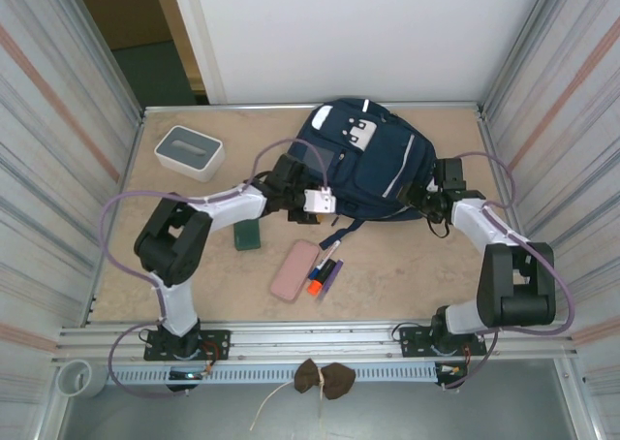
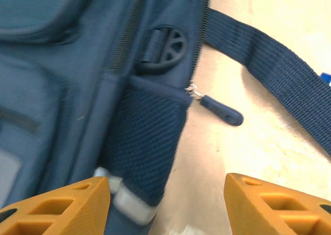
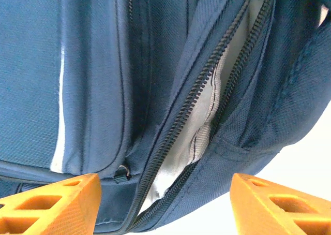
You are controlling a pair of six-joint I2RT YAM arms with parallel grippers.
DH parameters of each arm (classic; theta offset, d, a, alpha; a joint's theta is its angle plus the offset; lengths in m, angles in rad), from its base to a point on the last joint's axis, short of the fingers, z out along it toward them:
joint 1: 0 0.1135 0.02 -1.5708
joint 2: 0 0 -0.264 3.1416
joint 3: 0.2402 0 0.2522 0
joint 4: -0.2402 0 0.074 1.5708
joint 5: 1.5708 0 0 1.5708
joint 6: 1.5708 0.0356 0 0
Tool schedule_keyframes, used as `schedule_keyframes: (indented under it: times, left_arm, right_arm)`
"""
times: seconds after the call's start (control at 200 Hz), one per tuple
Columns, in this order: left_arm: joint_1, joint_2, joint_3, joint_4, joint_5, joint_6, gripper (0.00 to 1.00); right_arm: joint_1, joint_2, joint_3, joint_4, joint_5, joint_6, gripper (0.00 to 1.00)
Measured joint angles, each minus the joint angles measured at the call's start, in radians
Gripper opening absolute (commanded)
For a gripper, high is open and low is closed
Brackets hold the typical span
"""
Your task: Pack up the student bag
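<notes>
The bag (image 1: 363,164) looks soft and floppy, best pinched at its open zip edge (image 3: 191,105); left hand (image 2: 165,186) and right hand (image 3: 164,183) both gape empty.

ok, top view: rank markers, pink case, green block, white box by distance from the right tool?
From the right tool:
1. markers, table centre
2. pink case, just left of them
3. green block, farther left
4. white box, far-left corner

The bag (image 1: 378,169) was matt navy woven cloth, its strap (image 2: 269,59) coarse ribbed webbing, its buckle (image 2: 168,47) smooth dark plastic. The lining (image 3: 201,121) looked thin, slightly shiny grey fabric. The table (image 1: 407,266) was matt, pale and faintly mottled.
</notes>
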Motion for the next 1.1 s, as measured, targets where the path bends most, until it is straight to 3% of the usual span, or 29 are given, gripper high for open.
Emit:
schedule_keyframes:
  times: [0.19,0.491,0.616,0.706,0.882,1.102]
  left_arm:
    - [-0.018,0.105,0.037,0.027,-0.077,0.084,0.5]
    - [-0.024,0.152,0.069,0.144,-0.161,0.097,0.26]
    - [-0.024,0.163,0.093,0.152,-0.172,0.077,0.15]
    - [-0.019,0.163,0.115,0.146,-0.17,0.045,0.0]
    - [-0.007,0.157,0.144,0.108,-0.149,-0.085,0.0]
    - [0.028,0.101,0.148,0.058,-0.057,-0.272,0.0]
  right_arm:
    - [0.0,0.076,0.008,0.0,-0.014,-0.001,0.63]
    - [0.0,0.248,0.192,-0.031,-0.021,-0.063,0.59]
    - [-0.001,0.298,0.282,-0.057,-0.028,-0.098,0.59]
    - [0.0,0.301,0.321,-0.069,-0.035,-0.122,0.59]
    - [0.0,0.244,0.313,-0.076,-0.047,-0.174,0.59]
    - [0.075,-0.011,0.104,0.033,-0.101,-0.212,0.58]
